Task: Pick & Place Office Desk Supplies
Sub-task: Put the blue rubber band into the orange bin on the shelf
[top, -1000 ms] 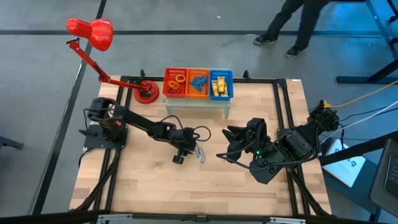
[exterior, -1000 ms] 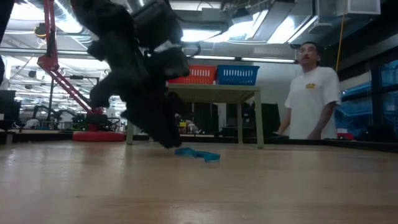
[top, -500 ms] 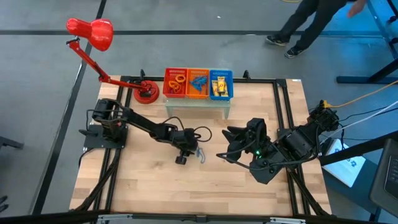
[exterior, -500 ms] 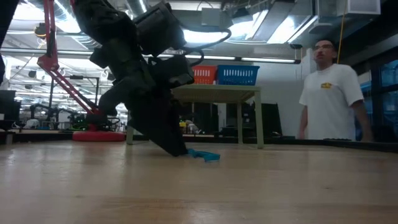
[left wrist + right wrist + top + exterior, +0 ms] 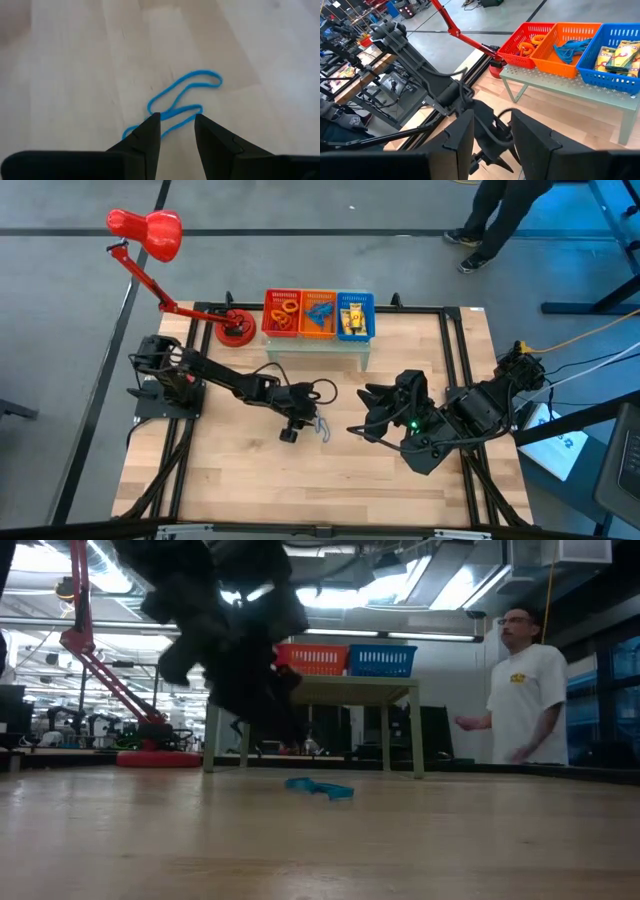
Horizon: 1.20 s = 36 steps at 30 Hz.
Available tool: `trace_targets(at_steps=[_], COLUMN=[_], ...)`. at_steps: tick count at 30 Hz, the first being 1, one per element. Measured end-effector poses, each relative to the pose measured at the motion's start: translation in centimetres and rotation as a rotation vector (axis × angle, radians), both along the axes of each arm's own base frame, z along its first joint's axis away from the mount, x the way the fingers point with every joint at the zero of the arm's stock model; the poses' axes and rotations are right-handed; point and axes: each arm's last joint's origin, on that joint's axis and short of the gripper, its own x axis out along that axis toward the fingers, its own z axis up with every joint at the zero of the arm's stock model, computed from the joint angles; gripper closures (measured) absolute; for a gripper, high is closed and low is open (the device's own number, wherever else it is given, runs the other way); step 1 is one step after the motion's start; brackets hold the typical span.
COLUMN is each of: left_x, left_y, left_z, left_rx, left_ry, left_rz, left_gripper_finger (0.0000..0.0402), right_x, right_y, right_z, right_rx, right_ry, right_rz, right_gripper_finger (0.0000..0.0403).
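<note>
A: Looking past the left gripper (image 5: 177,125), what did the fingers (image 5: 150,132) have between them?

B: Nothing. They stood parted with a narrow gap, released, and the wood of the table (image 5: 65,75) showed through it. The blue wiry loop (image 5: 180,102) lay flat on the boards just beyond the fingertips, one end of it reaching under the tip of one finger in the wrist view.

A: Was it touching them?

B: I could not tell from that view. From table height the left gripper hung above the boards with the blue wiry loop (image 5: 320,788) lying below and slightly to one side, apart from it.

A: And the right gripper (image 5: 492,130)?

B: Its fingers (image 5: 462,132) also stood apart, holding nothing. Straight ahead of them were the left arm's dark links, and farther out a small pale stand (image 5: 570,87) carrying three mesh baskets: the red basket (image 5: 525,42) with orange band loops, the orange basket (image 5: 570,42) with more blue loops, the blue basket (image 5: 615,50) with yellow packets (image 5: 615,55).

A: From above?

B: The left gripper (image 5: 300,423) sat mid-table, the blue wiry loop (image 5: 322,427) just beside it on the side toward the right gripper (image 5: 372,412), which waited near. The red desk lamp (image 5: 150,235) stood beyond the left arm, next to the baskets. A person (image 5: 525,690) in a white shirt stood past the table.
</note>
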Motion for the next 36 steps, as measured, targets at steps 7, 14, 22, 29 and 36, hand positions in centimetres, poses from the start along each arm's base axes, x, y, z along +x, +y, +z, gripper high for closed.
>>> trace_targets(at_steps=[7, 14, 22, 29, 36], left_x=[0.4, 0.9, 1.1, 1.1, -0.2], left_y=[0.2, 0.5, 0.5, 0.5, -1.0], left_z=[-2.0, -3.8, -5.7, -5.3, -3.1], left_rx=[0.014, -0.029, -0.067, -0.080, -0.119], left_ry=[0.055, 0.091, 0.145, 0.135, 0.164], left_rz=[0.033, 0.040, 0.112, 0.132, 0.092], left_gripper_finger=[0.0284, 0.0284, 0.0296, 0.0387, 0.0399], right_x=[0.0, 0.0, 0.0, 0.0, 0.0], right_y=[0.0, 0.0, 0.0, 0.0, 0.0], right_z=[0.0, 0.0, 0.0, 0.0, 0.0], right_rx=[0.001, 0.003, 0.004, 0.004, 0.004], right_ry=[0.000, -0.002, -0.003, -0.003, -0.003], right_rz=[-0.001, -0.002, -0.003, -0.002, -0.002], right_gripper_finger=[0.0270, 0.0270, 0.0270, 0.0270, 0.0270])
